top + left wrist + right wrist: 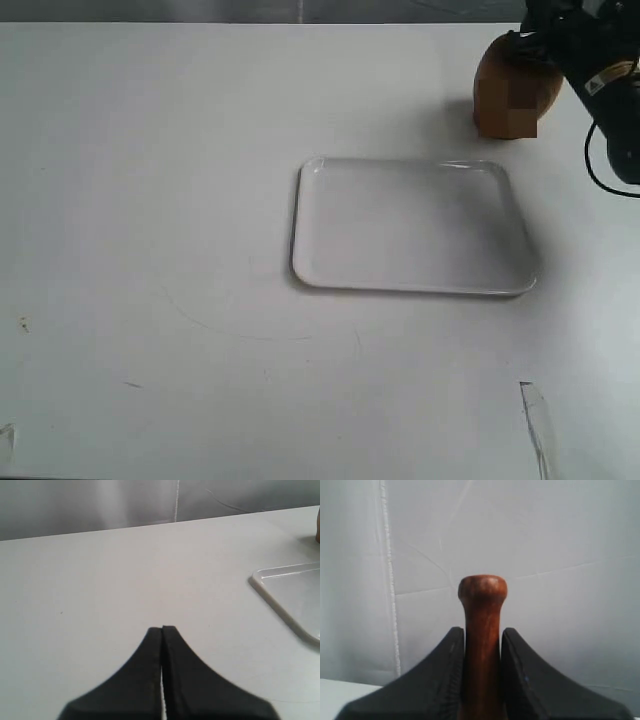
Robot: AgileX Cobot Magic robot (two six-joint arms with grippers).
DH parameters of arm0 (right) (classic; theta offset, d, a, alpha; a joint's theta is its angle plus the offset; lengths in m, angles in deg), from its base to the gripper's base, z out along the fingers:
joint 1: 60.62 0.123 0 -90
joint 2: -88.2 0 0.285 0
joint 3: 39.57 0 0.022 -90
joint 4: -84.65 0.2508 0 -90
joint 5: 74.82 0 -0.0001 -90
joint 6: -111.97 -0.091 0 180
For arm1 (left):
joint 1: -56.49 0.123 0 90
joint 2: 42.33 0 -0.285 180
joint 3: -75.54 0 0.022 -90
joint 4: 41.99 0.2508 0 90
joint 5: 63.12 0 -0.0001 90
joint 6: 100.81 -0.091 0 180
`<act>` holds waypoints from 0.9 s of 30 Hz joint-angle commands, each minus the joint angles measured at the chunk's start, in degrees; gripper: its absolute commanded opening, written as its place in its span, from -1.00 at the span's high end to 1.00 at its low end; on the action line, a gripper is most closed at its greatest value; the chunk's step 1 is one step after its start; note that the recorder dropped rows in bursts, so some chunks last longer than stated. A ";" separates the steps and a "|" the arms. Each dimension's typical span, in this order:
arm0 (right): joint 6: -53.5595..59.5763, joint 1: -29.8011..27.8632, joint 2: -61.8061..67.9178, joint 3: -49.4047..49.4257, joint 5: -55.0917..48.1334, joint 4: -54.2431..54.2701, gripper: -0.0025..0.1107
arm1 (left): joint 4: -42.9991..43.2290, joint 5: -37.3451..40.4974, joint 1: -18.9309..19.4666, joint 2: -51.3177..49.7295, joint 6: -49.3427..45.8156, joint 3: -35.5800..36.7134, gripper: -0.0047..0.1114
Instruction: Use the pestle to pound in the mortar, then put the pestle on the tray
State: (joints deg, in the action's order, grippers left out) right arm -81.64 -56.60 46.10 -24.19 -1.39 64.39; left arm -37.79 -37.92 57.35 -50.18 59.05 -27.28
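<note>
The brown wooden mortar (512, 95) stands at the far right of the table, just behind the white tray (410, 227). My right arm hangs over the mortar's top and hides its opening. In the right wrist view my right gripper (482, 635) is shut on the neck of the dark reddish-brown pestle (482, 630), whose small knob sticks out past the fingertips; the thick end is hidden. My left gripper (162, 628) is shut with nothing in it, well above bare table, out of the exterior view. The tray's corner (292, 595) shows in the left wrist view.
The table is white, with a grey backdrop behind it. A black cable (600, 165) loops down from the right arm beside the mortar. A small clear strip (535, 420) lies near the front right edge.
</note>
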 commanded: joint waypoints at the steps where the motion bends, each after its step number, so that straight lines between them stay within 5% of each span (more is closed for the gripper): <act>1: -0.47 0.00 3.46 0.44 -3.47 -1.27 0.96 | -0.42 -0.17 -0.44 0.07 0.47 0.03 0.92; 12: -1.18 -0.11 -9.01 0.44 -3.47 -3.57 0.96 | -0.42 -0.17 -0.44 0.07 0.47 0.03 0.92; 27: 0.16 -0.11 -0.54 0.44 -5.53 -6.27 0.96 | -0.42 -0.17 -0.44 0.07 0.47 0.03 0.92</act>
State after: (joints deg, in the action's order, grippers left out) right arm -82.08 -56.60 44.55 -24.15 -4.50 58.86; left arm -37.79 -37.92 57.35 -50.18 59.05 -27.28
